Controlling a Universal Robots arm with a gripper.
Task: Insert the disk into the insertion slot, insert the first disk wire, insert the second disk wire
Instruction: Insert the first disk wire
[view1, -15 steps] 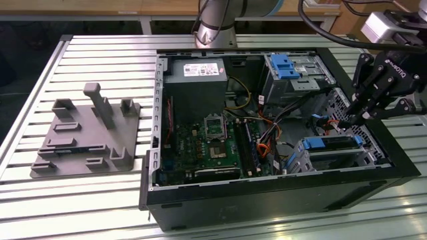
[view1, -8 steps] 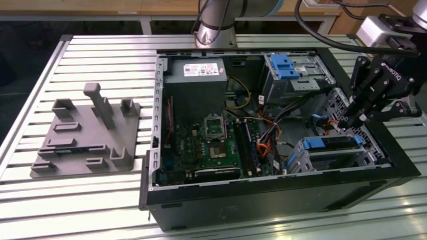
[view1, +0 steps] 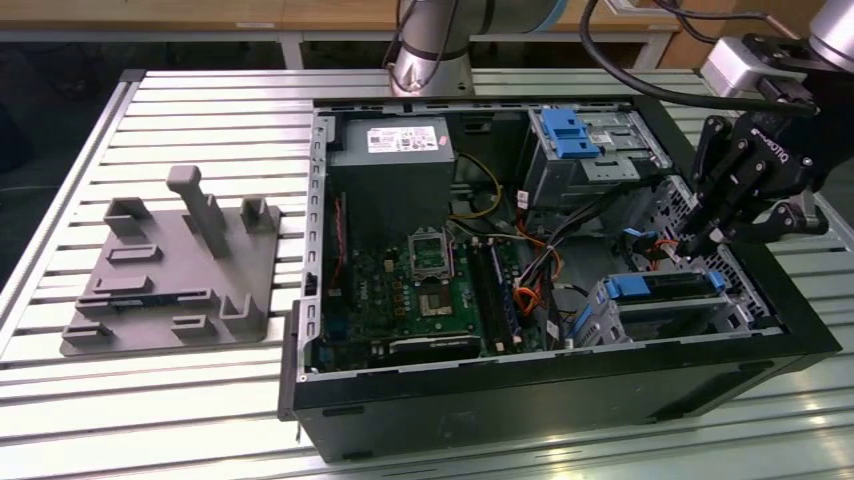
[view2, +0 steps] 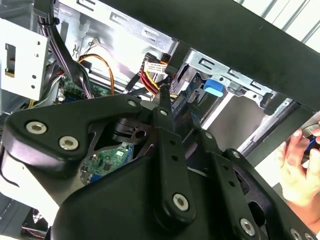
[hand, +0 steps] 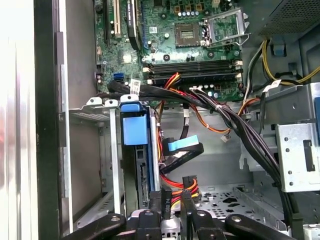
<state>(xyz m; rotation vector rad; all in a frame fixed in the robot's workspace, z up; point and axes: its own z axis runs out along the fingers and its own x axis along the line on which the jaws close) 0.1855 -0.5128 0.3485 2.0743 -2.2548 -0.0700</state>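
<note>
The disk (view1: 661, 288) in its blue carrier sits inside the insertion slot (view1: 674, 318), the low grey cage at the case's front corner on the exterior view's right. In the first wrist view the disk (hand: 136, 129) stands on edge within the slot (hand: 90, 107). My gripper (view1: 697, 243) hangs just behind the disk. Its fingers (hand: 166, 201) are close together on a black connector with red, yellow and orange wires (hand: 176, 199), beside the disk's rear edge. A cable with a blue tab (hand: 182, 145) lies loose nearby.
A taller grey cage with a blue latch (view1: 577, 133) stands at the case's back. Black cable bundles (hand: 220, 112) cross above the slot. The motherboard (view1: 441, 280) lies in the case's left half on the exterior view. A grey fixture (view1: 174, 270) lies outside the case. A person's hand (view2: 300, 165) is outside the case wall.
</note>
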